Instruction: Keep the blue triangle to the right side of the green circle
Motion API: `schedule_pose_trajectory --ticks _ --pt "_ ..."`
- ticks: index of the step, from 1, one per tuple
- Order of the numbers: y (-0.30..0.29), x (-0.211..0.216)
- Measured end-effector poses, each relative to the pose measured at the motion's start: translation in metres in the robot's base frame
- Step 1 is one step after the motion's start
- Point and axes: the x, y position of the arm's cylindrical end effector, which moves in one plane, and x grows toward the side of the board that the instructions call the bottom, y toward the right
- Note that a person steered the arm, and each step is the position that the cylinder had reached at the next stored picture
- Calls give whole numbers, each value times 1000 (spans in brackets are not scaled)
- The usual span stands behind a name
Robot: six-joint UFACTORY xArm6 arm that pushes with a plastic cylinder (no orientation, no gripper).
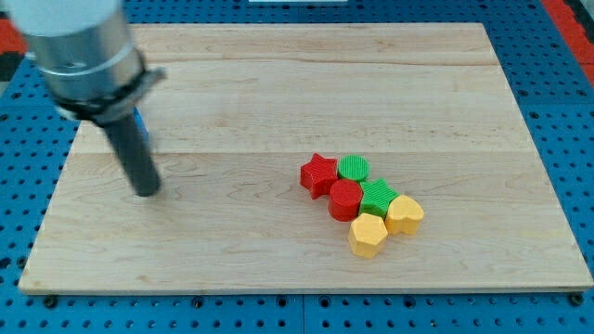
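The green circle (353, 168) lies right of the board's middle, touching a red star (318, 174) on its left. A sliver of blue (141, 124) shows behind my rod at the view's left; its shape is hidden, so I cannot tell if it is the blue triangle. My tip (147, 191) rests on the board just below that blue piece, far to the left of the green circle.
A red round block (345, 199), a green block (378, 196), a yellow heart (405, 214) and a yellow hexagon (368, 235) cluster below the green circle. The wooden board (278, 83) lies on a blue pegboard.
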Motion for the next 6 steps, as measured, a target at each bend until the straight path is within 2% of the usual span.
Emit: schedule_pose_trajectory --ticks 1,3,4,6 --pt "-18 -61" --pt "-39 -103" --pt "11 -113" --pt "185 -135"
